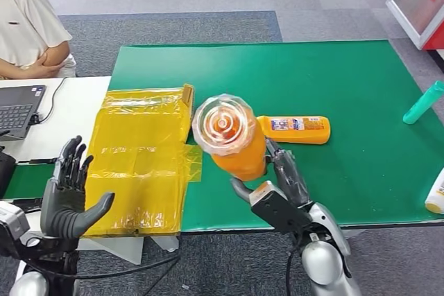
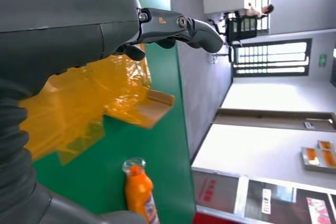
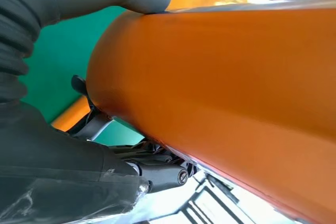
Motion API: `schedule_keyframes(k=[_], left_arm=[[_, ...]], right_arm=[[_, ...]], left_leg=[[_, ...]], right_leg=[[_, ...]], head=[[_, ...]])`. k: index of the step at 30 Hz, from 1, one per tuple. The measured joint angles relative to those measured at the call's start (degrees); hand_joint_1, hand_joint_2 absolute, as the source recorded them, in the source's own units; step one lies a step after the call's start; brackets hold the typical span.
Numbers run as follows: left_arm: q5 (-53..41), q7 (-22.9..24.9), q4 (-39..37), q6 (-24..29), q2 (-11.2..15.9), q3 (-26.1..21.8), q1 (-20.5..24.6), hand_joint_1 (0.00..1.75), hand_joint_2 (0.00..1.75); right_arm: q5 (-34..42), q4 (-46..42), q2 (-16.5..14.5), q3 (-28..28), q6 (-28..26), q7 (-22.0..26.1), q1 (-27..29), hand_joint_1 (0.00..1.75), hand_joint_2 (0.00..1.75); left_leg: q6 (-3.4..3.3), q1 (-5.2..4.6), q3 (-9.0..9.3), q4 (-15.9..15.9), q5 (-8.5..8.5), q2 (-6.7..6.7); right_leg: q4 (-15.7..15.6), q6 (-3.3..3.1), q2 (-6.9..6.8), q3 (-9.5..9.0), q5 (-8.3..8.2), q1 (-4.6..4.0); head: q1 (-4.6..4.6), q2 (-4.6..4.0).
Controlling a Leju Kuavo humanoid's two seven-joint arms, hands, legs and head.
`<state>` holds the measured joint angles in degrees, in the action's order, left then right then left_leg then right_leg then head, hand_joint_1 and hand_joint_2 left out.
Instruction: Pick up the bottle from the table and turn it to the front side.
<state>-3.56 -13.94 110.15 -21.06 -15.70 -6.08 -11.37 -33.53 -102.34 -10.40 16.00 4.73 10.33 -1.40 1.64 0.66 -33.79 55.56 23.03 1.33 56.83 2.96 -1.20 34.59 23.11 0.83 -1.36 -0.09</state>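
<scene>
The left hand [image 1: 66, 195] is up in the air with its fingers [image 1: 73, 161] spread apart and holding nothing. Just past those fingers lies a yellow plastic sheet [image 1: 139, 157] on the green worktop [image 1: 366, 102]. The right hand [image 1: 275, 188] has its fingers [image 1: 286, 171] clamped on the orange bottle [image 1: 236, 140], lifted off the worktop, clear cap toward the camera. A second orange bottle [image 1: 295, 129] lies flat just behind those fingers.
</scene>
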Motion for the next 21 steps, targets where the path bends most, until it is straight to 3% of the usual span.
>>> schedule_keyframes(k=[10,21], left_arm=[[0.0,1.4,2.6,1.1,1.4,10.0,1.3,0.0,1.75],[-9.9,3.4,2.4,4.0,4.0,25.7,8.4,0.0,1.75]], right_arm=[[6.9,-1.6,-0.6,1.9,0.1,-0.2,1.7,1.75,1.75],[5.1,6.2,-1.2,4.0,-3.5,-0.5,0.7,1.75,1.75]], left_leg=[[0.01,0.0,-0.01,0.0,0.0,0.0],[0.02,0.0,-0.01,0.0,-0.04,0.0]], right_leg=[[0.0,-0.03,0.0,0.04,-0.01,-0.01],[0.0,-0.04,0.0,0.03,-0.09,-0.01]], head=[[0.02,-0.01],[0.0,0.0]])
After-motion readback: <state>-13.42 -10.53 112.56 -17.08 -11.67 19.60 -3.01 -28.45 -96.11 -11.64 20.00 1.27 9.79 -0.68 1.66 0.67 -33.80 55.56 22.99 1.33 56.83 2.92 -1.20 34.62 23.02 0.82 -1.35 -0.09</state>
